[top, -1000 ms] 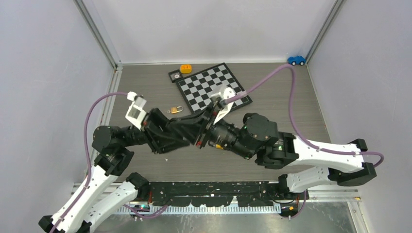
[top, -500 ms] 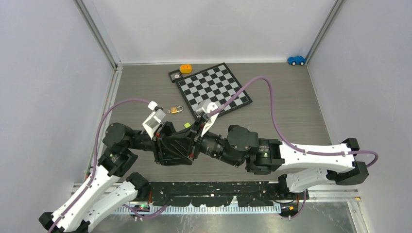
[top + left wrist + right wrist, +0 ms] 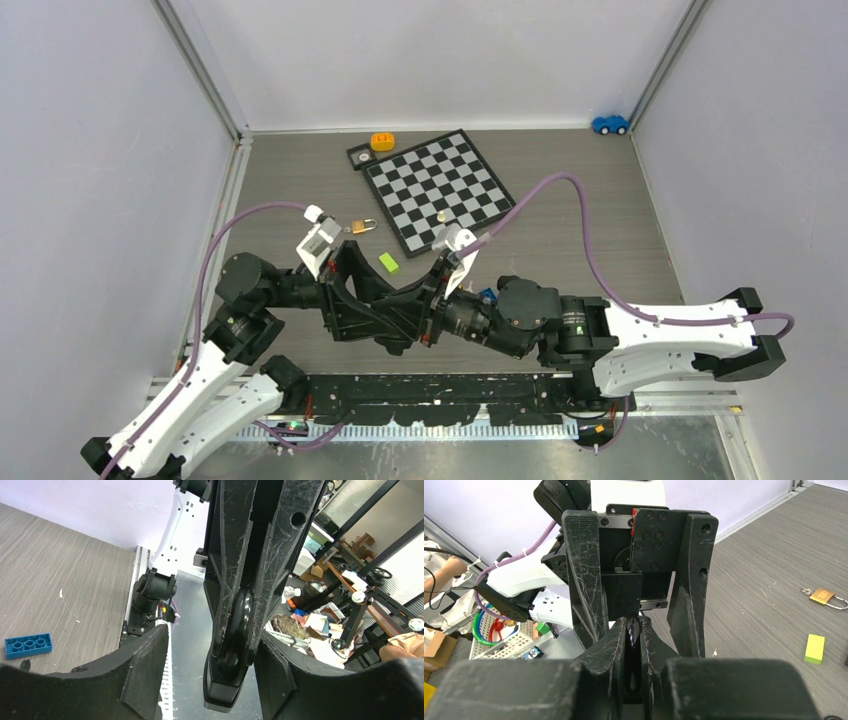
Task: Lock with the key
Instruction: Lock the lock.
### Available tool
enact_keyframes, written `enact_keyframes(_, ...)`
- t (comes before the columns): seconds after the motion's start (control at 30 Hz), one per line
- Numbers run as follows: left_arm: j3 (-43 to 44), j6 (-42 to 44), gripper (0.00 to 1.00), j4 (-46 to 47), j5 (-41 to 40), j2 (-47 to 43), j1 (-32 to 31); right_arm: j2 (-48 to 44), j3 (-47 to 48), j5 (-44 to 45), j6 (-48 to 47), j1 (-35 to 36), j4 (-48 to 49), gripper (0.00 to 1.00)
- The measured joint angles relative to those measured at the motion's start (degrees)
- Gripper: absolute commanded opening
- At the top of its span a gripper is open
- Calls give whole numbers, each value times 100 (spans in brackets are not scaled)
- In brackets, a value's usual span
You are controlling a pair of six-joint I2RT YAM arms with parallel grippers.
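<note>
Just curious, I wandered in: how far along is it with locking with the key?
Done: nothing visible; the small brass padlock lies apart from both arms. In hand: the right gripper pinches what seems a black car key fob, between the left gripper's open fingers. Left: press its lock button.

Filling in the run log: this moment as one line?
right gripper: shut on black car key fob | left gripper: open around it | padlock: on table, untouched

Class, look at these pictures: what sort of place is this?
Probably a robotics lab: left arm and right arm bolted to a walled table, cluttered workbenches beyond.
</note>
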Motion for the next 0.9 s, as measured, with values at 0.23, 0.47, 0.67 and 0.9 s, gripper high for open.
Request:
enact_keyframes(0.23, -72, -173, 67, 186, -7, 83, 15, -101, -120, 186, 76, 28, 7, 0)
enact_keyframes(0.47, -131, -337, 63, 448, -90, 131, 83, -98, -153, 461, 221, -4, 164, 0)
enact_keyframes(0.67, -157, -466, 64, 721, -225, 155, 122, -96, -153, 446, 400, -164, 284, 0)
enact_keyframes(0.9, -232, -643, 64, 973, -280, 256, 140, -68, -188, 332, 560, -374, 356, 0)
